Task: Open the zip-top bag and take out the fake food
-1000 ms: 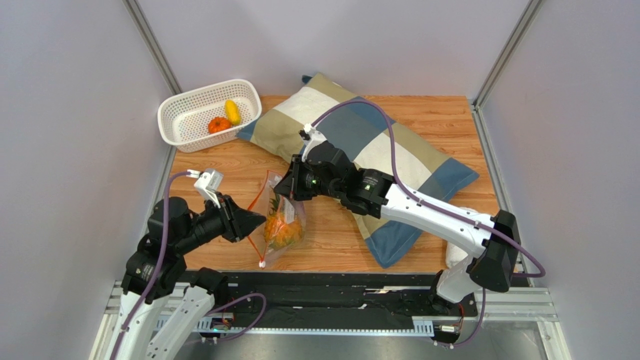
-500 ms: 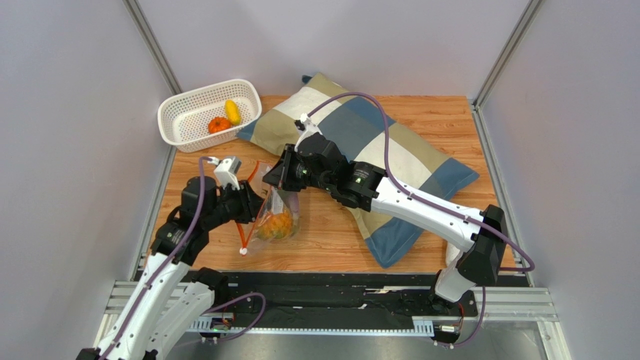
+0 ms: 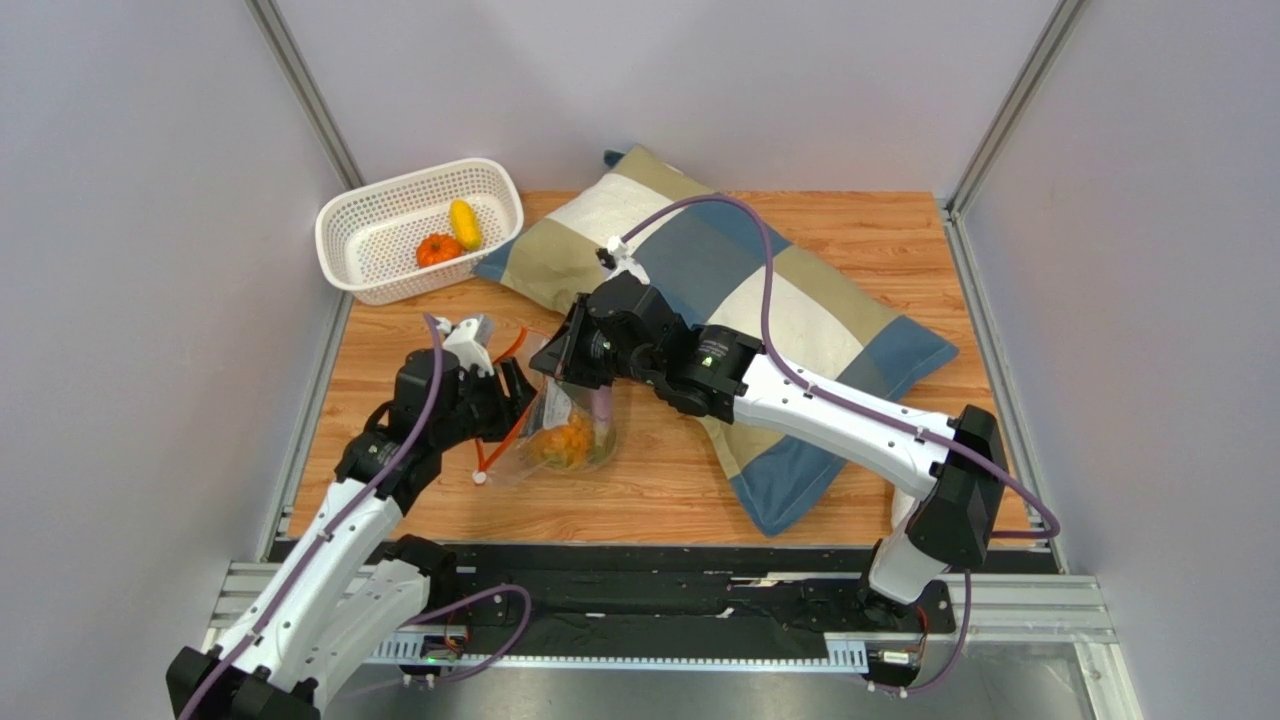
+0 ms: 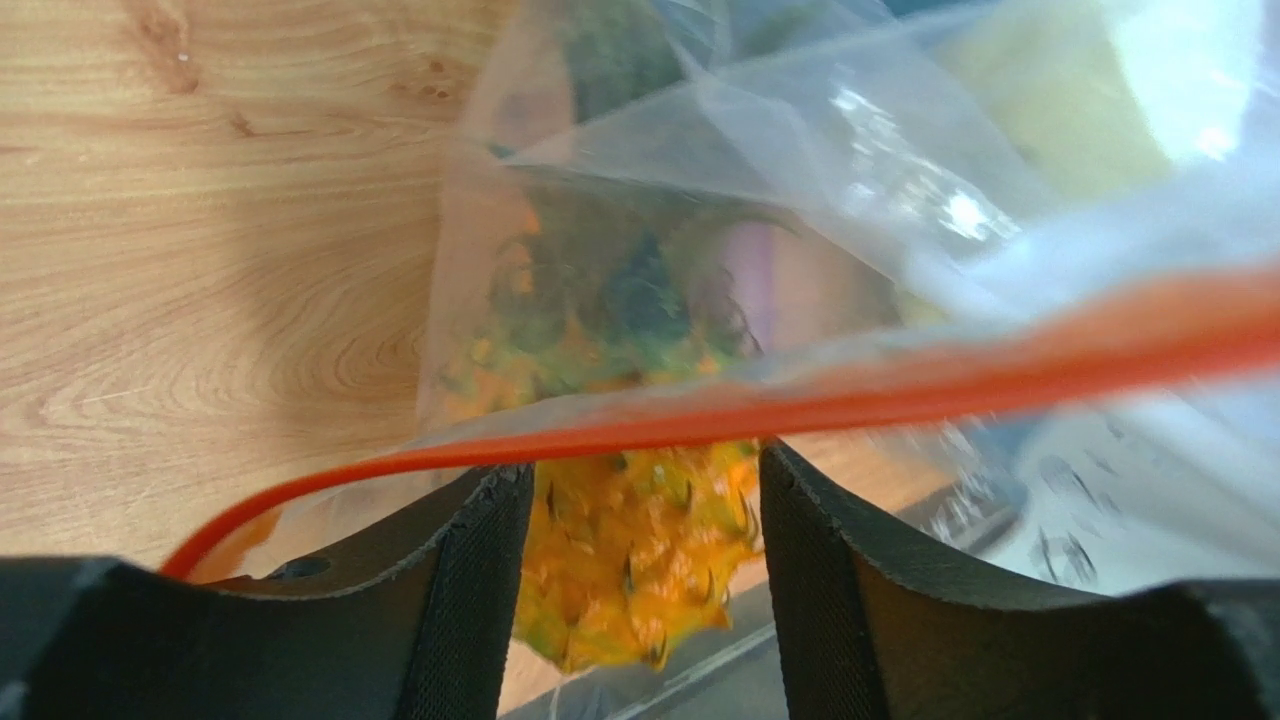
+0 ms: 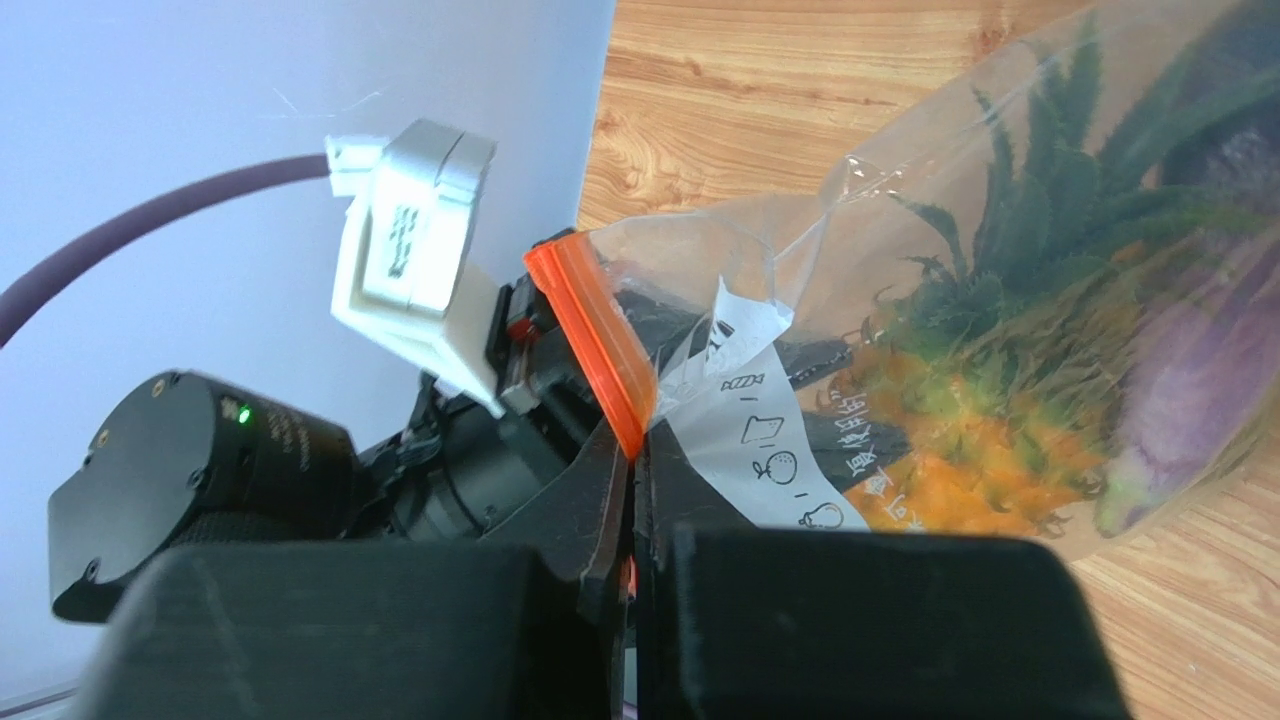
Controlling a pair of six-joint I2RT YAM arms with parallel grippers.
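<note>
My right gripper (image 5: pixel 631 450) is clamped tight on the orange-red zip strip (image 5: pixel 589 333) of the zip-top bag (image 5: pixel 962 285), pinching one side of the mouth partway along and holding it up. My left gripper (image 4: pixel 643 495) faces it from the other side with its fingers (image 4: pixel 451 578) parted by a moderate gap. The zip strip runs across just above the tips, and I cannot tell whether it touches them.

The clear plastic sags between the two grippers, over the table (image 3: pixel 661 488) near its left side. Inside I see the orange pineapple (image 5: pixel 962 420) with its green crown, and the purple eggplant (image 5: pixel 1187 375) against it.

Well apart, at the far left corner, the white basket (image 3: pixel 394 192) holds an orange-red round piece (image 3: pixel 439 251) and a yellow piece (image 3: pixel 466 224). A checked pillow (image 3: pixel 781 300) lies beside the basket, under my right arm.
</note>
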